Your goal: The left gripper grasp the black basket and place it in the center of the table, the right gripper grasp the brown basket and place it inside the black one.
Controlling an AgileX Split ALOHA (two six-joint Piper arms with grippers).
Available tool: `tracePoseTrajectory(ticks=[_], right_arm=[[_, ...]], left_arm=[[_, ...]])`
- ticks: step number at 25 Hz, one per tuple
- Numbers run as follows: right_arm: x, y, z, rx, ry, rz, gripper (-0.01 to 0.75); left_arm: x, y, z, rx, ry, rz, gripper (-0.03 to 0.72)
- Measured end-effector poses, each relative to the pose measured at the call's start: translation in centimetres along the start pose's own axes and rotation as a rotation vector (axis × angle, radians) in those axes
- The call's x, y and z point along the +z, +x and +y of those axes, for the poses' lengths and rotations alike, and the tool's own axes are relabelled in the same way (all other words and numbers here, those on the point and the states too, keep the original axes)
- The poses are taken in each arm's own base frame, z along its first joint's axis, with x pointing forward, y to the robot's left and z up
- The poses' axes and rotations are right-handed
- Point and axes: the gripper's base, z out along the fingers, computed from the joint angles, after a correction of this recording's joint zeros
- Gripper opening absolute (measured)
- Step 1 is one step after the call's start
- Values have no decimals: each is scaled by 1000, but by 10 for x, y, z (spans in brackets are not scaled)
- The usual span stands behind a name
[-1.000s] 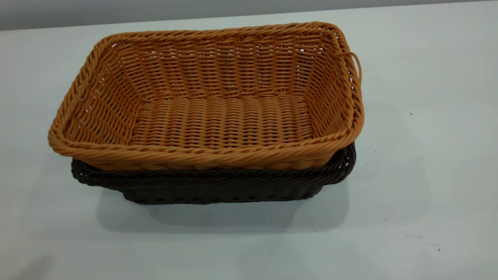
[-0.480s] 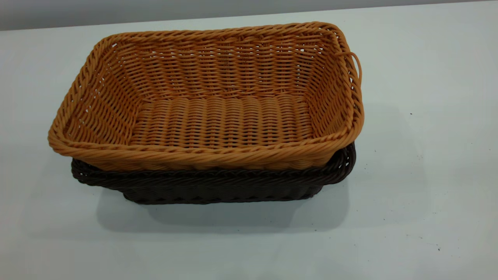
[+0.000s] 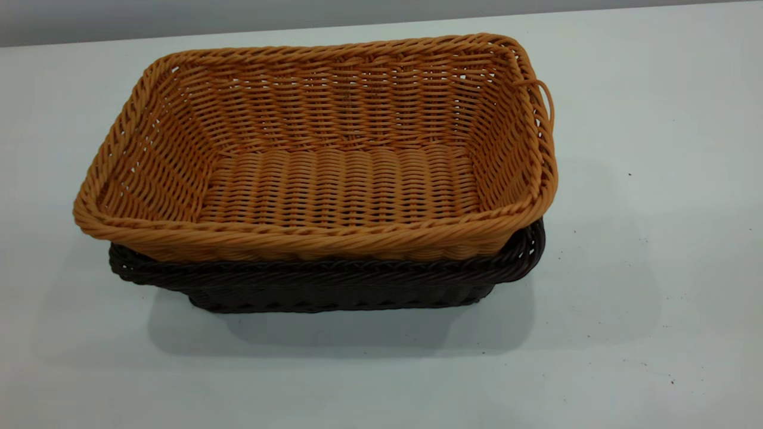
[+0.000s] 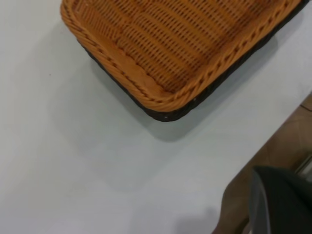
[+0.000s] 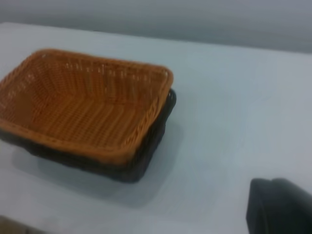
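We observed the brown basket [image 3: 334, 149] seated inside the black basket [image 3: 334, 280], near the middle of the table [image 3: 656, 238]. The 2 baskets were nested and upright. In the exterior view the brown basket sat slightly askew, its braided rim overhanging the black rim at that view's left corner, while the black rim showed along the near side and at the right corner. 1 loose strand loop [image 3: 545, 101] projected from the brown basket's far right corner. A few dark specks [image 3: 629, 174] lay on the table to the right of the baskets.

No arm appeared in the exterior view. In the left wrist view we saw 1 corner of the brown basket [image 4: 165, 48] with a thin edge of the black basket [image 4: 165, 115] beneath it, and a dark rounded part [image 4: 280, 202] at the picture's edge, well apart from the baskets. The right wrist view showed both baskets [image 5: 87, 107] from farther off, with a similar dark part [image 5: 278, 207] in the corner. We could not tell whether either claw was apart or together, since no fingers were visible.
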Motion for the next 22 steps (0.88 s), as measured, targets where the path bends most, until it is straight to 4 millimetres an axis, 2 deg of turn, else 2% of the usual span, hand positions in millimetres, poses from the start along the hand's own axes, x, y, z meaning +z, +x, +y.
tracePoseTrajectory(ticks=[4, 11, 22], right_arm=[[11, 9, 0, -7, -14, 49, 0], [11, 8, 0, -9, -10, 32, 0], [11, 8, 2, 5, -33, 30, 0]], left_arm=[[4, 2, -1, 3, 1, 17, -1], [15, 11, -10, 25, 80, 28, -1], [31, 57, -24, 8, 199, -71, -1]])
